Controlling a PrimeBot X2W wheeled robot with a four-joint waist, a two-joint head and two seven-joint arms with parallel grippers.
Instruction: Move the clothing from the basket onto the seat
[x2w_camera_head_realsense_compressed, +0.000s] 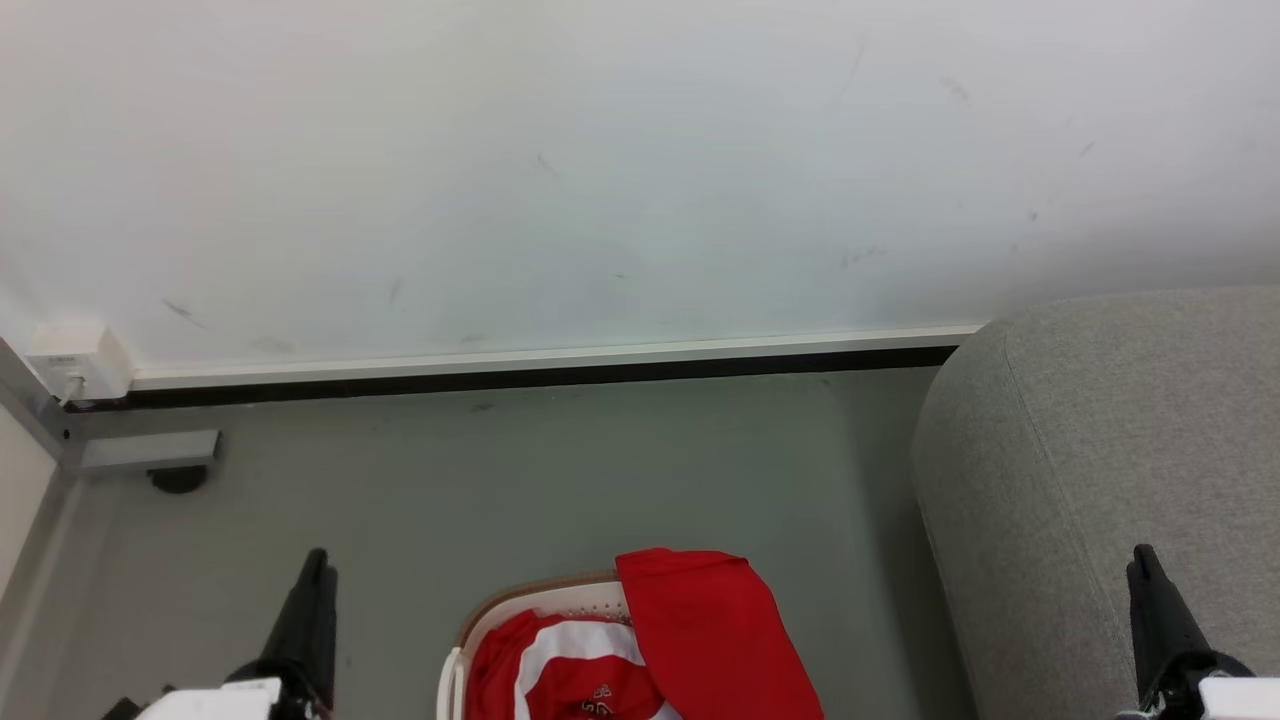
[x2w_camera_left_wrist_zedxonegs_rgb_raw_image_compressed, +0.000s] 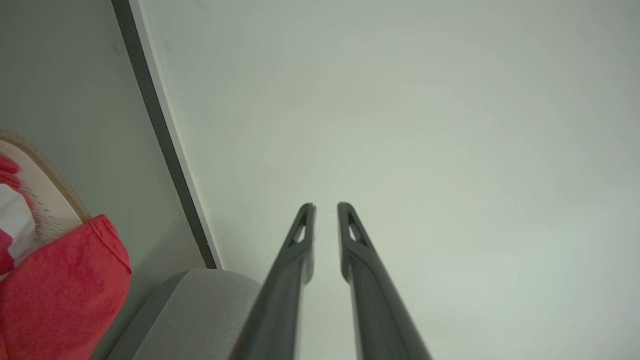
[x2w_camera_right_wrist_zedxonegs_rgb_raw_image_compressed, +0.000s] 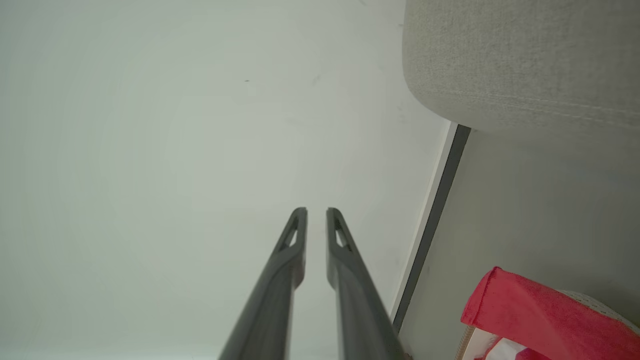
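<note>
Hanging over the far rim of the basket (x2w_camera_head_realsense_compressed: 530, 590) is the plain red garment (x2w_camera_head_realsense_compressed: 700, 620). It is soft and bright red, and part of it drops down outside the basket on the side near the grey seat (x2w_camera_head_realsense_compressed: 1100, 450). The striped garment (x2w_camera_head_realsense_compressed: 560, 665) lies inside the basket, partly under the plain one. It is red with wide white bands and some small print near the bottom edge of the head view.

The basket is cream-white with tiny holes and a brown rim. It stands on the grey floor (x2w_camera_head_realsense_compressed: 550, 470), just beside the seat. The seat is big, with woven cloth and round edges. A white wall (x2w_camera_head_realsense_compressed: 600, 150) is behind them.

The left gripper (x2w_camera_head_realsense_compressed: 318, 562) is at the lower left, over the floor. In its wrist view its fingers (x2w_camera_left_wrist_zedxonegs_rgb_raw_image_compressed: 305, 225) have a thin gap between them and hold nothing. The right gripper (x2w_camera_head_realsense_compressed: 1143, 562) is at the lower right, in front of the seat. Its fingers (x2w_camera_right_wrist_zedxonegs_rgb_raw_image_compressed: 295, 230) are a little apart too and hold nothing. Both grippers are well apart from the clothing.
</note>
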